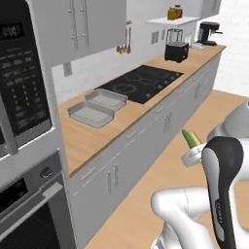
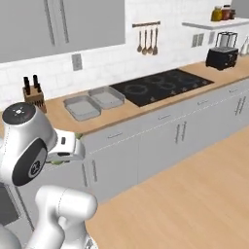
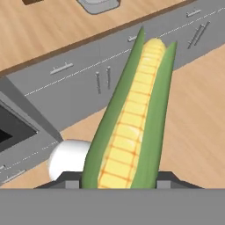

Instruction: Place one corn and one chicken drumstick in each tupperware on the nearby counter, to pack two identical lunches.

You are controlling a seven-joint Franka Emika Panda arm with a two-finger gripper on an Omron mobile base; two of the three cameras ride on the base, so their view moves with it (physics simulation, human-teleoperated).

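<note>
My gripper (image 3: 118,182) is shut on a corn (image 3: 132,118), a yellow cob in green husk that points away from the hand. From the left base the corn (image 1: 190,138) sticks up from the gripper (image 1: 193,154) above the floor, well short of the counter (image 1: 97,141). Two clear, empty tupperware boxes (image 1: 90,113) (image 1: 107,98) sit side by side on it. In the right base view the same boxes (image 2: 81,108) (image 2: 107,97) lie beyond the gripper (image 2: 68,148). One box's edge (image 3: 97,4) shows at the top of the hand view. The chicken drumstick is out of view.
A black cooktop (image 1: 141,82) lies right of the boxes, with a toaster (image 1: 176,51) and a coffee machine (image 1: 208,33) further along. A knife block (image 2: 34,95) stands at the counter's left end. A microwave and oven column (image 1: 19,97) rises at the left. Wooden floor (image 2: 194,194) is open.
</note>
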